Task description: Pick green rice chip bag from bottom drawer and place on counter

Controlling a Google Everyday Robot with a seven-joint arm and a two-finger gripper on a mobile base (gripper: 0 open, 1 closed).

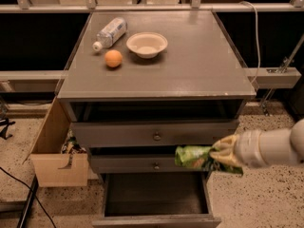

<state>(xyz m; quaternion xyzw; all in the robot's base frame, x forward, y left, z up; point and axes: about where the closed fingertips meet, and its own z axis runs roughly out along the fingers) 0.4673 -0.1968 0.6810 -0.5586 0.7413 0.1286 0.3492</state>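
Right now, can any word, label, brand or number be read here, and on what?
No text can be read.
The green rice chip bag, held by the gripper above the open bottom drawer: print illegible.
The bottle on the counter: label illegible.

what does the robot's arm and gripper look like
The arm is a thick, smooth white cylinder with a ringed collar. Its gripper, lower right by the crinkly green rice chip bag, has pale yellowish fingers. No cables or markings show.
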